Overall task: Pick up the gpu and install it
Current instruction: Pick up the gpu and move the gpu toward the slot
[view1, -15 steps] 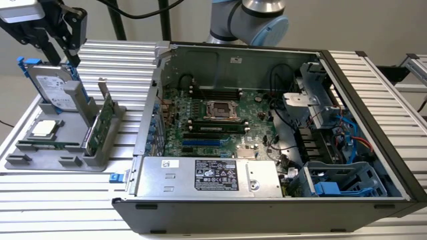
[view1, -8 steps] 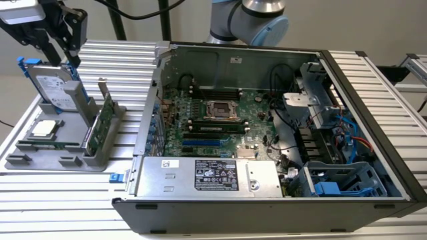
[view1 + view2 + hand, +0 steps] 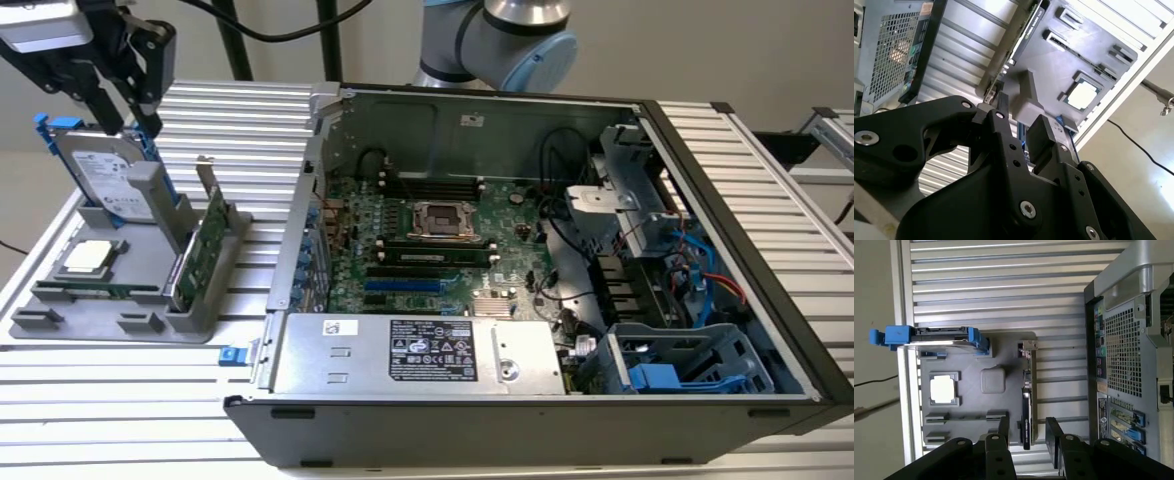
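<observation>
The gpu (image 3: pixel 200 245) stands on edge in a slot of the grey holder tray (image 3: pixel 120 325), on the exterior view's left, green board face showing and silver bracket up. My gripper (image 3: pixel 131 122) hangs open well above the tray, over its far end. In the first wrist view the gpu (image 3: pixel 1026 390) appears edge-on, running in line with the gap between the two black fingers (image 3: pixel 1004 429) of the gripper (image 3: pixel 1028 432), apart from them. The second wrist view has the gripper (image 3: pixel 1019 120) open, with the gpu (image 3: pixel 1024 27) beyond it.
A silver hard drive (image 3: pixel 104 172) in a blue frame stands in the tray beside the gpu. A processor chip (image 3: pixel 87 257) and a thin memory stick (image 3: pixel 80 291) lie there too. The open computer case (image 3: pixel 534 260) with its motherboard (image 3: pixel 427 240) lies to the exterior view's right.
</observation>
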You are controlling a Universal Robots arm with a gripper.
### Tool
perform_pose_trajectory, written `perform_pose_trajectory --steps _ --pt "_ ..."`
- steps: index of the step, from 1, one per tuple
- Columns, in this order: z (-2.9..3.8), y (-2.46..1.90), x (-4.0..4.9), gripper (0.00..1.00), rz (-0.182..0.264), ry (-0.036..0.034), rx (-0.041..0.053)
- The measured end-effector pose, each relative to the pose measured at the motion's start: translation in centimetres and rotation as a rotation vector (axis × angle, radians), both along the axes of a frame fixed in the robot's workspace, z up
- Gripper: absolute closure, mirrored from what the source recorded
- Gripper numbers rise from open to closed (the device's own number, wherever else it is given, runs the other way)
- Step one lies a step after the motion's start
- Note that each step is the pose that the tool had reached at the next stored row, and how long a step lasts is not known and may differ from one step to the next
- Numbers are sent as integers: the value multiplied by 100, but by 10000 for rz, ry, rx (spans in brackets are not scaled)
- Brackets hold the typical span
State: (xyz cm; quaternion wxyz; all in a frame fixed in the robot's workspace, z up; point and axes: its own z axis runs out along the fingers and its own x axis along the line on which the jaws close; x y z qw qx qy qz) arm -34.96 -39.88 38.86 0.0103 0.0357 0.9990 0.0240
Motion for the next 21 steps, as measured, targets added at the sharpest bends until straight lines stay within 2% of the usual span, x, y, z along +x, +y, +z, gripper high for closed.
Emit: perform_pose_trajectory --steps 12,21 --pt "-21 -1 1 0 2 2 0" --pt "-59 -1 2 0 2 37 0"
